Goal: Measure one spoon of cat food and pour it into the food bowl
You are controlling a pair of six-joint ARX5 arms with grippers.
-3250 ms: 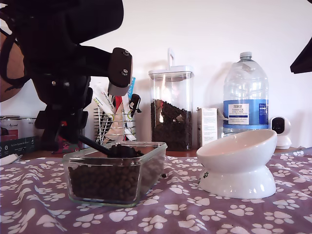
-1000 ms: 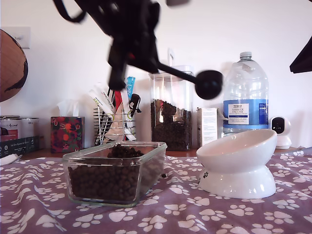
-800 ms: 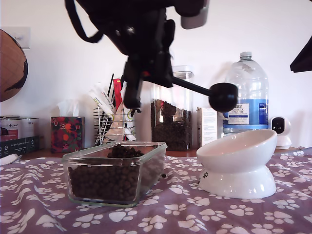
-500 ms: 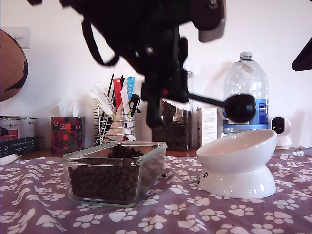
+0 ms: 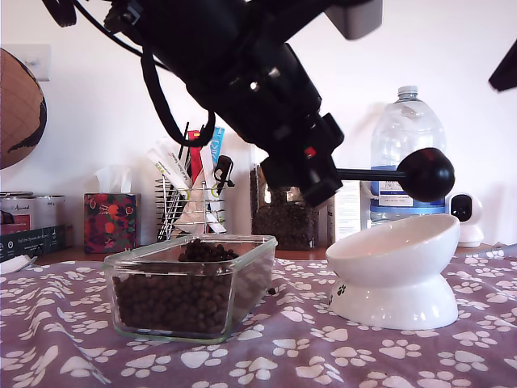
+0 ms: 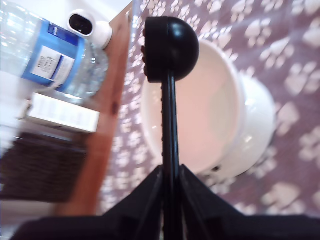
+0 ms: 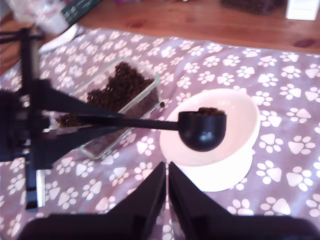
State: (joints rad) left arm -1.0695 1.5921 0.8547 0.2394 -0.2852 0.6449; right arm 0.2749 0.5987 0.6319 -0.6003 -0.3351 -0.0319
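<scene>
Black plastic spoon (image 5: 404, 173) held level above the food bowl (image 5: 394, 272), handle pinched in my first tool (image 6: 171, 172), jaws closed tight on its end so the cup reaches out past the arm. Cup kept upright, brimming with cat food (image 7: 208, 111) visible in the second wrist view, so nothing spills before the tip. Positioned over the white bowl's open, tilted mouth, apparently for a straight drop once rolled. Bowl itself empty, sitting on the paw-print cloth (image 5: 291, 356) of the counter, toward the exterior view's right. Glass dish (image 5: 190, 284) of kibble parked beside it, close for short carries. My second tool (image 7: 167, 195) hanging above, jaws nearly closed, gripping nothing, clear of the pour.
</scene>
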